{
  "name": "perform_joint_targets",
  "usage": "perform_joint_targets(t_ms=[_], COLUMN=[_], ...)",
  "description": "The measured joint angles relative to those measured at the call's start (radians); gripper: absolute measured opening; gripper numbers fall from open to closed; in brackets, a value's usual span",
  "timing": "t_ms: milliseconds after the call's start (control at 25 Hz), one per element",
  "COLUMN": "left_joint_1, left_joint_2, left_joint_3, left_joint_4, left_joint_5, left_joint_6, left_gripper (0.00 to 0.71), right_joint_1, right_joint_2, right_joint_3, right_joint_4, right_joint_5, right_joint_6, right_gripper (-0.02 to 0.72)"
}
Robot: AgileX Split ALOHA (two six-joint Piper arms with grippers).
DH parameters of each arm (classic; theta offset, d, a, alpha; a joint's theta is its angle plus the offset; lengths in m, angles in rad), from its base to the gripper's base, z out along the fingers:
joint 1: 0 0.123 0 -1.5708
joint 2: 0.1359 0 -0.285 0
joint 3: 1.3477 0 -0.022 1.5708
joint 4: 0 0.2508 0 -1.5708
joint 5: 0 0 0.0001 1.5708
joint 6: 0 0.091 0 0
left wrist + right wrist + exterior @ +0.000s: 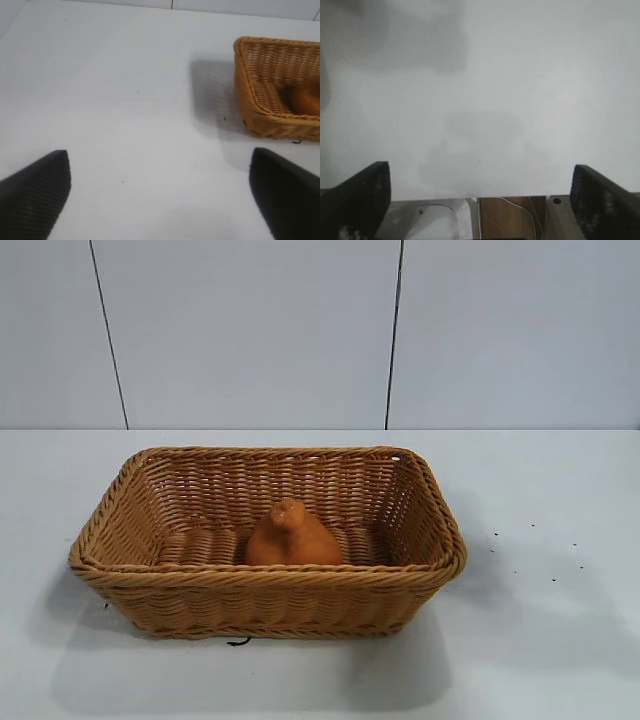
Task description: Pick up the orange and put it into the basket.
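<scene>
The left claw (pixel 160 192) is released: its two dark fingers (pixel 35 192) stand wide apart with only bare worktop (pixel 125 100) between them. It grasps nothing. In its wrist view the basket (pixel 250 100) lies well apart from it, off to one side.

The right claw (pixel 480 200) is likewise released, fingers (pixel 357 197) spread and empty, hanging over bare worktop near the worktop edge. Neither arm appears in the exterior view, so both sit outside the working area.

The orange (pixel 292 535) rests inside the basket (pixel 260 575), on the basket floor close to the near wall and about midway along it, knob upward. It is upright and clear of both claws.

Judged from this layout, the placement is done and the step in hand is parking. To do it well:

1. Hold both claws released; no grasp is needed.
2. Keep each arm outside the basket rim.
3. Avoid any sweep across the basket, since a knock on the rim could shift it or topple the orange.
4. Settle the arms at rest, well apart from the basket.
</scene>
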Motion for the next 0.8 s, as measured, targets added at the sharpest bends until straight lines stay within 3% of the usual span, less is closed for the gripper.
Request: perform_joint_targets(t_ms=[320,800], left_joint_1=[0.0,0.0], left_joint_2=[0.0,0.0], left_joint_3=[0.0,0.0], left_joint_4=[0.0,0.0], left_joint_5=[0.0,0.0], left_joint_6=[0.0,0.0], left_gripper=[0.696,0.696], right_joint_1=[0.0,0.0], right_joint_2=[-0.457,-0.889], right_joint_3=[0.148,0.151], right_joint_4=[0.011,0.011], right_joint_5=[-0.082,-0.09], right_joint_6=[-0.004,-0.004], right_gripper=[0.673,0.673])
